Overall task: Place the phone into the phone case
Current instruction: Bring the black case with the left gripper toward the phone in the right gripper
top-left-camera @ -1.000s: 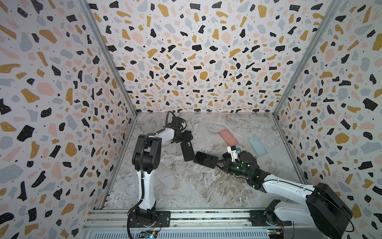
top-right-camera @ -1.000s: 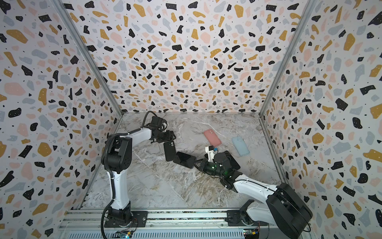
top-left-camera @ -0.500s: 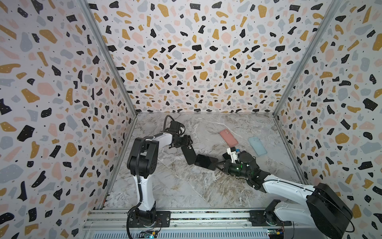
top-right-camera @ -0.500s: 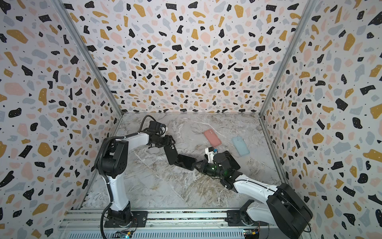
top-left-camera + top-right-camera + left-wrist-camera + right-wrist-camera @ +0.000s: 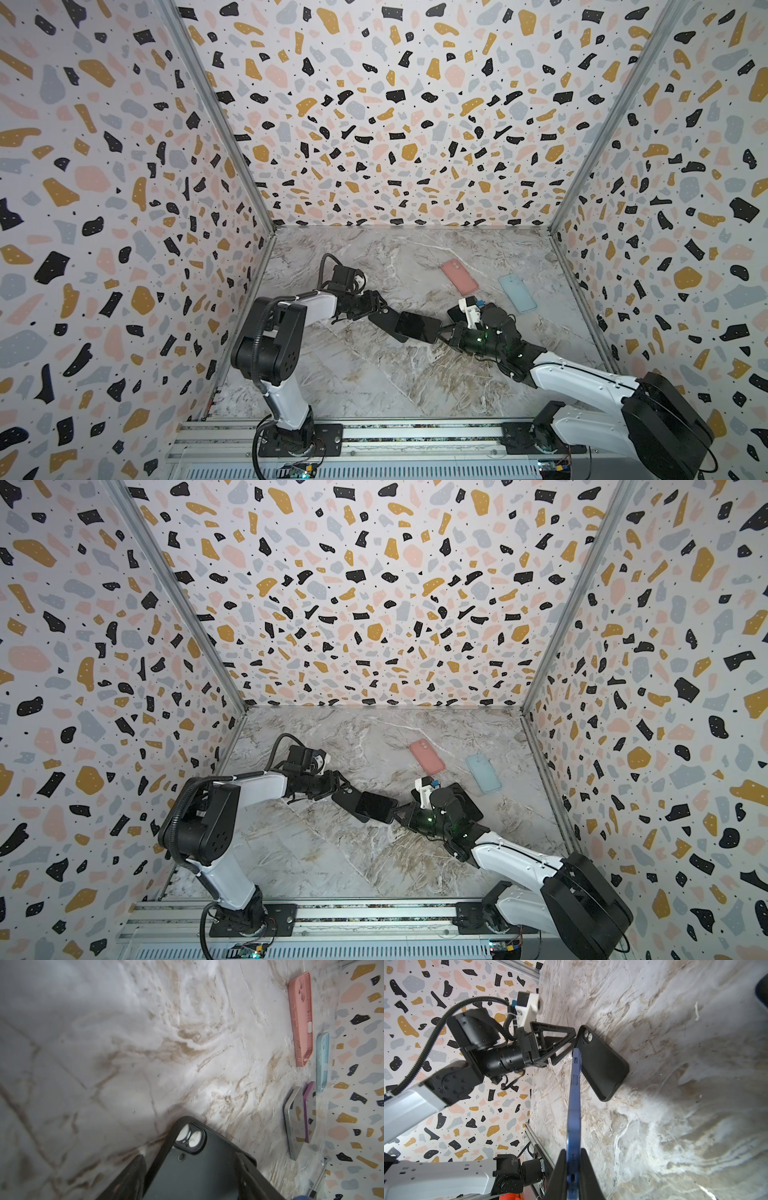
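Pinching blue phone (image 5: 574, 1095), right claw (image 5: 573, 1152).

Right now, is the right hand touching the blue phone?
Touching. In the right wrist view the right hand is closed on the blue phone: its fingers press against both flat faces of the phone, with no gap on either side.

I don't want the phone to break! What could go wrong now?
The right gripper pinches the blue phone only at one end, so it might swing or slip when pushed. The phone comes at the black case edge-on, so it could shove the case out of the left gripper rather than slide in.
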Robot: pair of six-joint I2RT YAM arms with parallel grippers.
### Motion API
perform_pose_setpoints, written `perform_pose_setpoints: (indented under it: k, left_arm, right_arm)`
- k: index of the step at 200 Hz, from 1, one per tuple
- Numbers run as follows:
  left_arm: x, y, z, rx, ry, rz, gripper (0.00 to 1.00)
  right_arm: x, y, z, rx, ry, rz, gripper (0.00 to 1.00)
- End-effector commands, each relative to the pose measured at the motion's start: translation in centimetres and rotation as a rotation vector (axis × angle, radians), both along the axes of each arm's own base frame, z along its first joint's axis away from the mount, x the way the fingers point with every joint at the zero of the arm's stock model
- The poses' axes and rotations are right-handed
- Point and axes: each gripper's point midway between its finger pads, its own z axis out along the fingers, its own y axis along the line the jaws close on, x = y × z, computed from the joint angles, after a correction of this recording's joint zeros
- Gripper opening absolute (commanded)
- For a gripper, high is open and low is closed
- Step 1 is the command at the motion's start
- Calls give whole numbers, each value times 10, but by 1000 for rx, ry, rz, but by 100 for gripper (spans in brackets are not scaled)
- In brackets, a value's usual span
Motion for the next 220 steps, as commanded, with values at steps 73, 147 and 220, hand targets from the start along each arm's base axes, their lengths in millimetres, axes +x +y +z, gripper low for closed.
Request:
perform_pose_setpoints:
  k: [73, 147, 220]
  left_arm:
    - [-24, -5, 6, -42, -11, 12, 71]
    - [-25, -5, -1, -40, 10, -3, 72]
    - [-22, -4, -4, -19, 13, -1, 71]
  right_arm:
    - [9, 26, 14, 138, 40, 56, 0]
    - [22, 35, 4, 118, 71, 73, 0]
    - [36, 28, -14, 102, 153, 57, 0]
